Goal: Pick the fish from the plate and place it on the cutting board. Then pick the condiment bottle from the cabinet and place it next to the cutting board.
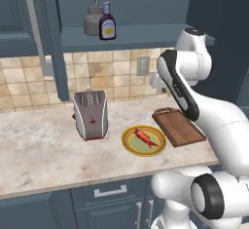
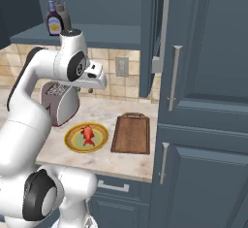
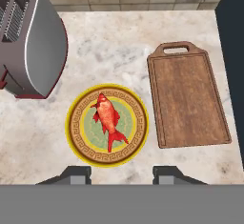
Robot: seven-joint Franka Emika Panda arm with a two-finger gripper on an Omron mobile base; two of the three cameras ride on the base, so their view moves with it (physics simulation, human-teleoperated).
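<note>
A small red-orange fish [image 3: 109,118] lies in the middle of the round yellow-rimmed plate [image 3: 138,105] on the counter, also seen as the fish [image 1: 144,137] on the plate [image 1: 130,143] and the fish [image 2: 88,134] on the plate [image 2: 72,142]. To its right lies the dark brown cutting board [image 3: 187,96] [image 1: 179,126] [image 2: 131,133], bare. My gripper [image 3: 121,175] hovers high above the plate, open, with nothing between its fingertips [image 3: 76,174]. The condiment bottle [image 1: 107,22] [image 2: 54,21] stands on the open cabinet shelf [image 1: 141,34].
A silver toaster [image 1: 90,114] [image 3: 29,46] stands left of the plate. A grey kettle-like pot [image 1: 92,21] sits beside the bottle on the shelf. A tall blue-grey cabinet front [image 2: 203,105] rises right of the board. The tiled wall holds an outlet [image 1: 143,65].
</note>
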